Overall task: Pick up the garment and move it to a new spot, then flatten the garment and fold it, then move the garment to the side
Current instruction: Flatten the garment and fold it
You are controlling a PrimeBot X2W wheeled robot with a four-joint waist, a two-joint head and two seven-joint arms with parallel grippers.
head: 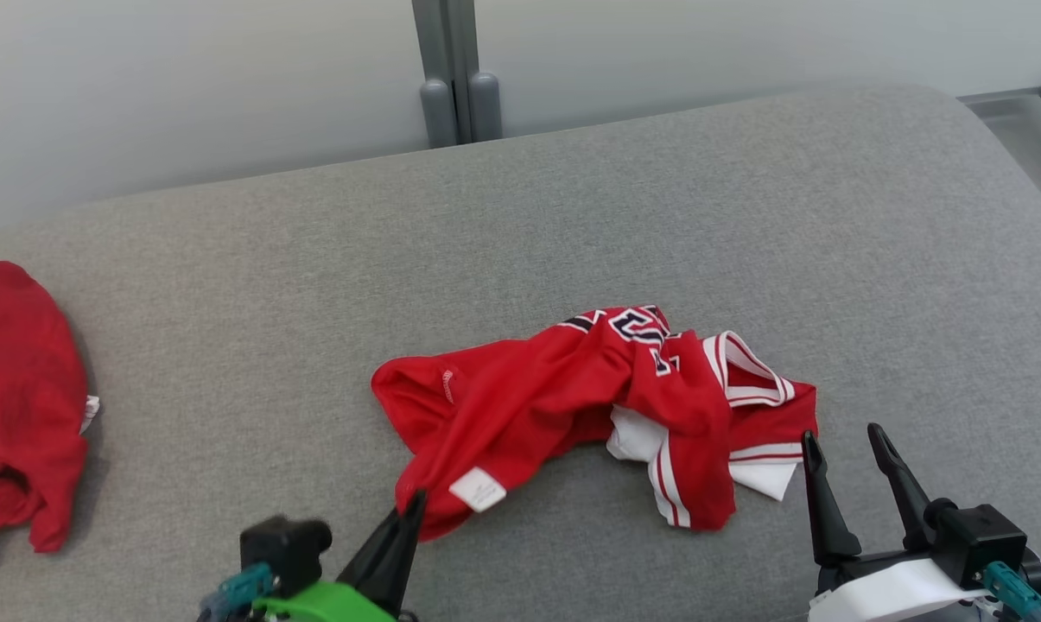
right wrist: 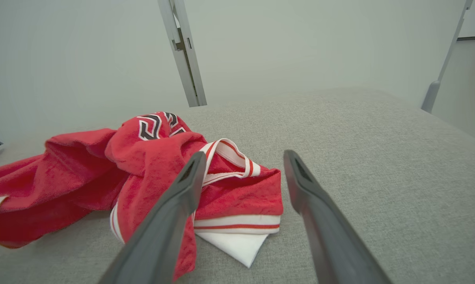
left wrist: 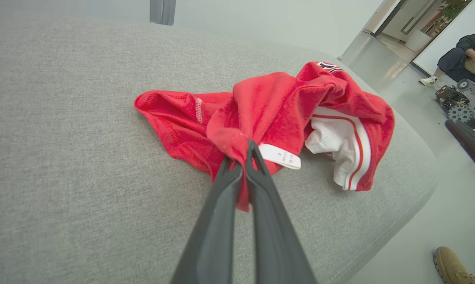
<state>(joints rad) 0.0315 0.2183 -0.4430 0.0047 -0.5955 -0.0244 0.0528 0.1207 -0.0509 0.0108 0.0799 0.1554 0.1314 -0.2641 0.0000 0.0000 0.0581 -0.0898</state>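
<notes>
Jaws of our left gripper (head: pixel 414 501) pinch the near hem of the crumpled red-and-white jersey (head: pixel 555 393), so we can lift it off the grey fabric cushion (head: pixel 313 285) where it lies; those of our right gripper (head: pixel 840 434) stand apart beside its striped edge, empty

Garment (head: pixel 572 397) near the middle of the cushion (head: pixel 658 190), another cloth (head: pixel 19 397) far left.

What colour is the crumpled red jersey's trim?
The trim is white with thin red stripes, clearest in the right wrist view.
</notes>
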